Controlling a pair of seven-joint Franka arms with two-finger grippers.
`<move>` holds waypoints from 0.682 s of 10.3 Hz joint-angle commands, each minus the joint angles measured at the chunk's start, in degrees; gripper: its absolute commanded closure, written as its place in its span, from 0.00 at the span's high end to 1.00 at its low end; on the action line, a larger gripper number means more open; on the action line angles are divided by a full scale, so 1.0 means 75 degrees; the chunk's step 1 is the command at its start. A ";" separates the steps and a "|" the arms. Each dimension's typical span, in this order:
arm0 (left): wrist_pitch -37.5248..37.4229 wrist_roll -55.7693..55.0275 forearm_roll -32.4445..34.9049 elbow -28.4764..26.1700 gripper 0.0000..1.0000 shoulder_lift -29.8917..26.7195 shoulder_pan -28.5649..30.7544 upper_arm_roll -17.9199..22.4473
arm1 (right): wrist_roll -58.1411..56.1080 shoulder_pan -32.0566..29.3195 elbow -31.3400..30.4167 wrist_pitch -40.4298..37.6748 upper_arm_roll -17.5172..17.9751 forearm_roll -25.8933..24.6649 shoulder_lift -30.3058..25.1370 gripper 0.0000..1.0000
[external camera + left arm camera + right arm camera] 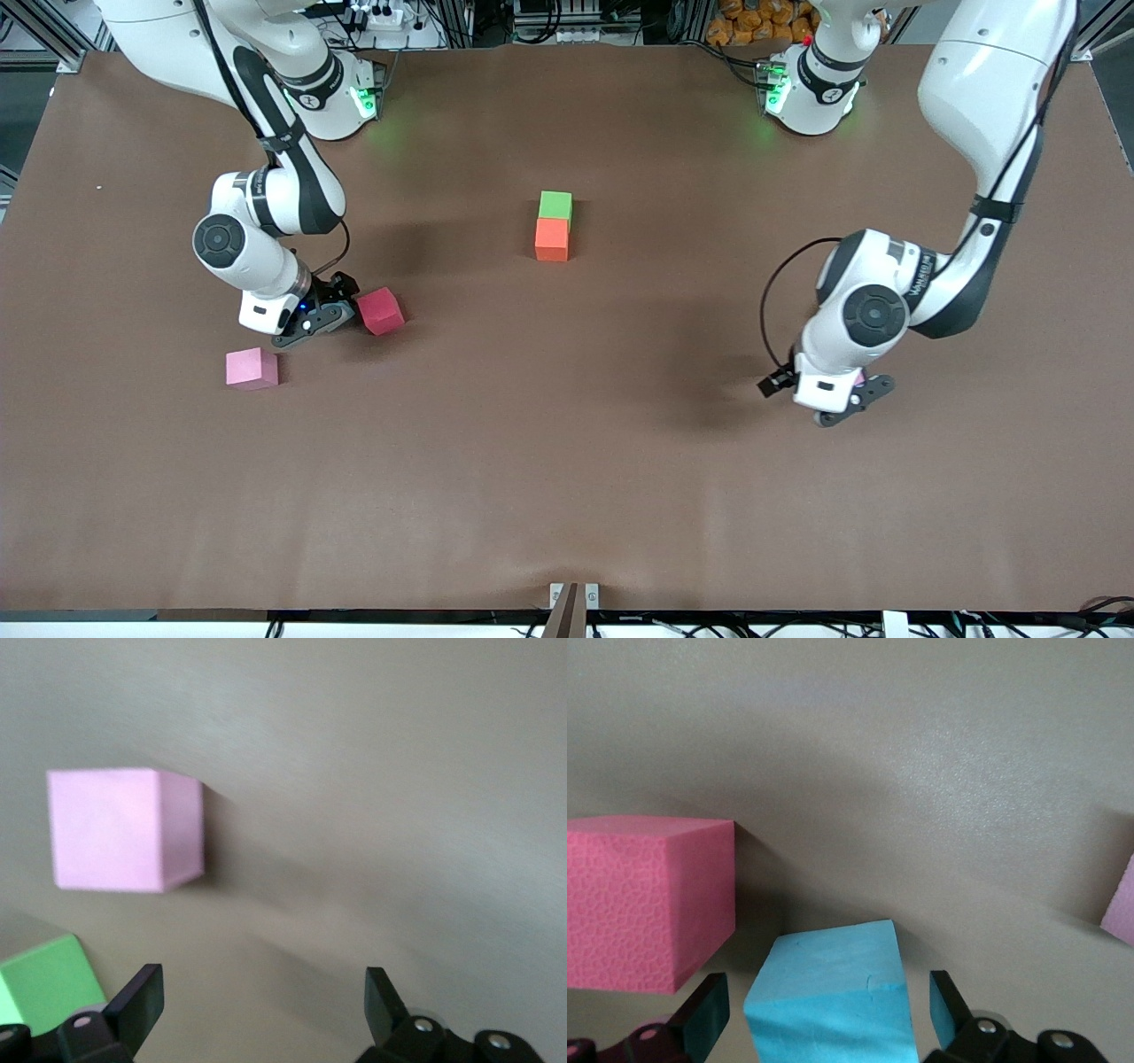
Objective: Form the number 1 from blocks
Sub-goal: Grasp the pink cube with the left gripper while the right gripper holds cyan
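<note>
At the table's middle a green block [555, 206] touches an orange block [552, 239], the orange one nearer the camera. Toward the right arm's end lie a red block [381, 310] and, nearer the camera, a pink block [252, 368]. My right gripper [323, 319] is low beside the red block [647, 899]. It stands open astride a light blue block [828, 1001], with a gap at each finger. My left gripper [850, 403] hangs well above the table at the left arm's end, open and empty [266, 992]. A pink block [124, 828] and a green corner [44, 983] lie before it.
The brown table [567, 461] is bare across its near half. The arms' bases [341, 97] [811, 89] stand along the table's back edge. In the right wrist view the pink block's edge [1121, 904] shows.
</note>
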 commanded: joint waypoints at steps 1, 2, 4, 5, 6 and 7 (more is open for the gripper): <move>0.0206 0.0425 0.0248 -0.0245 1.00 -0.0178 0.0762 -0.0108 | -0.0337 -0.0037 -0.0137 0.0080 -0.0007 0.0050 -0.0044 0.94; 0.0253 0.0810 0.0260 -0.0244 1.00 -0.0167 0.1125 -0.0109 | -0.0360 -0.0037 -0.0149 0.0080 -0.0007 0.0050 -0.0044 0.87; 0.0555 0.1142 0.0237 -0.0256 1.00 -0.0097 0.1537 -0.0120 | -0.0361 -0.0060 -0.0149 0.0080 -0.0019 0.0050 -0.0044 0.71; 0.0650 0.1142 0.0167 -0.0256 1.00 -0.0038 0.1585 -0.0120 | -0.0349 -0.0072 -0.0161 0.0092 -0.0019 0.0062 -0.0044 0.66; 0.0686 0.1142 0.0120 -0.0244 1.00 0.0044 0.1678 -0.0120 | -0.0349 -0.0072 -0.0172 0.0092 -0.0030 0.0062 -0.0044 0.62; 0.0837 0.1130 0.0015 -0.0256 1.00 0.0079 0.1714 -0.0120 | -0.0349 -0.0084 -0.0173 0.0080 -0.0042 0.0062 -0.0055 0.61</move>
